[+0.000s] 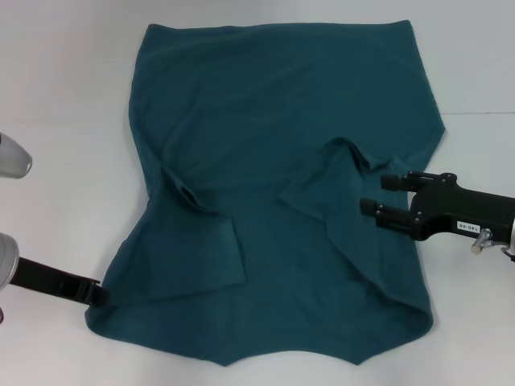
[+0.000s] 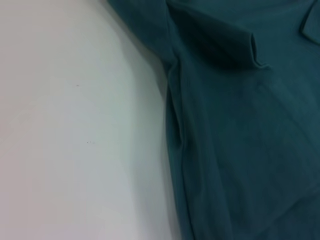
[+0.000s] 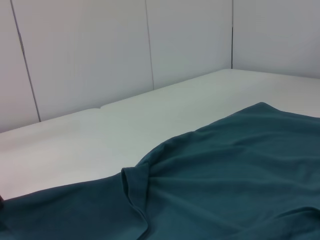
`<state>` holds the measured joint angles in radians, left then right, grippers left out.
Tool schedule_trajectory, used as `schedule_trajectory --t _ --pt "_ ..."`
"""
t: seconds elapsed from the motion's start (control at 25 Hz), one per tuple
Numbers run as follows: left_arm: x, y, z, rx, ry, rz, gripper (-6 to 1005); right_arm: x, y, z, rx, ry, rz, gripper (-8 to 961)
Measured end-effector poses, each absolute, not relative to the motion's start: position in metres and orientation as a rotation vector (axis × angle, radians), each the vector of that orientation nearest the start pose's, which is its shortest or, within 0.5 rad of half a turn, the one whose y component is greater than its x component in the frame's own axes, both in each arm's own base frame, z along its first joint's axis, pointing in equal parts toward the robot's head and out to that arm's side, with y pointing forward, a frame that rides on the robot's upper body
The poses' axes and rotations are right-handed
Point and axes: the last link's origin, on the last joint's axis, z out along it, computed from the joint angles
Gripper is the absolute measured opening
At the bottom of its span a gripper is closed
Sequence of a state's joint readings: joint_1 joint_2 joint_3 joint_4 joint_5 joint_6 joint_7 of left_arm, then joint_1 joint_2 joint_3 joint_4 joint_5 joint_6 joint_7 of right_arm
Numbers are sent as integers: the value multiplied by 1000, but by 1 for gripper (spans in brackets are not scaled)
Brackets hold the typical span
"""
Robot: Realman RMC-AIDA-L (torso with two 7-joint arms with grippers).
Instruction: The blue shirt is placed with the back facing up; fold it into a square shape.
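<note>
The large plain teal-blue short-sleeved shirt of soft matte fabric (image 1: 265,185) lies spread across the middle of the flat white tabletop (image 1: 64,88), covering most of it from the far edge of the view to the near one. Both sleeves are folded inward onto the body: left sleeve (image 1: 201,241) lies as a flap near the left-centre, right sleeve (image 1: 330,181) as a flap right of centre, its cuff edge turned up. Near hem is wavy, far hem fairly straight. Black right gripper (image 1: 376,194) comes in from the right, over the shirt's right side, just beside the folded right sleeve; its two fingers (image 1: 394,181) point left and stand apart with a narrow gap, nothing between them. Whether they touch the cloth, can't tell. Black left gripper (image 1: 98,294) sits at the near-left corner of the shirt, right at the fabric edge; only its tip shows, so finger state is not readable. Left wrist view shows the shirt's side edge (image 2: 175,130) on the white tabletop with a folded sleeve cuff (image 2: 250,50). Right wrist view shows the shirt draped flat with a cuff fold (image 3: 135,182), and pale wall panels (image 3: 90,55) behind the table.
</note>
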<state>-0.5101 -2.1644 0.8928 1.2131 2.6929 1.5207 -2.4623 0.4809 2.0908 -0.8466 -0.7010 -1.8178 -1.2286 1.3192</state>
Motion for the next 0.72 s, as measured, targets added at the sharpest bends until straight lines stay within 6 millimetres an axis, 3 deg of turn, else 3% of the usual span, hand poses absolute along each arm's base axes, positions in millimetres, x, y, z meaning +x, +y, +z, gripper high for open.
schedule_trajectory --t 0.4,0.72 --pt "-269 340 29 -2295 -1425 230 46 274 365 13 -2428 713 535 621" --pt "-266 338 23 -2323 -1357 276 47 250 371 41 -2405 926 459 620"
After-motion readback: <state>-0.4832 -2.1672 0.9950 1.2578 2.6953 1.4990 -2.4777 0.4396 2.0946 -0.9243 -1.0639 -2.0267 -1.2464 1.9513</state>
